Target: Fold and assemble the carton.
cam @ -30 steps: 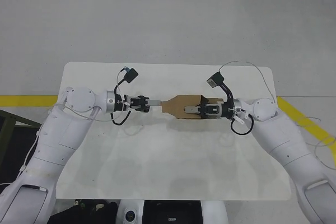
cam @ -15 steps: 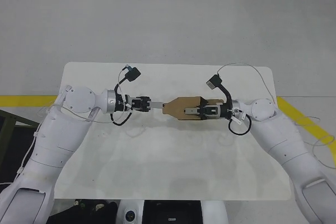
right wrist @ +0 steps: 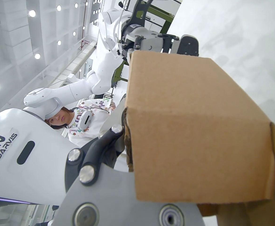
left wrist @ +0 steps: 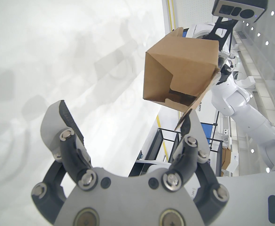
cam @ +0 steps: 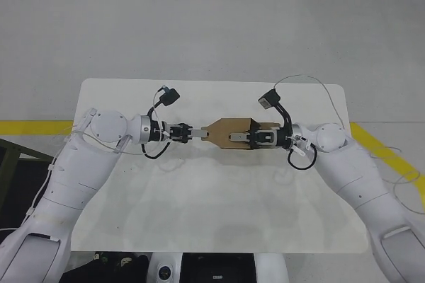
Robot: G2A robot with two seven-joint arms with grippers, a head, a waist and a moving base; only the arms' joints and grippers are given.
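Over the table [cam: 198, 205], carton [cam: 230, 133] in grip of right fingers [cam: 239, 136], flap [left wrist: 198, 97] at wide-spread left fingers [left wrist: 62, 118].

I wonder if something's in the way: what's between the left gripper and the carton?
Nothing. In the left wrist view the carton's flap reaches one of the fingers of the open left gripper.

Top camera overhead, facing table [cam: 219, 205]; wrist cameras close, opposed, sharing carton [left wrist: 182, 71].
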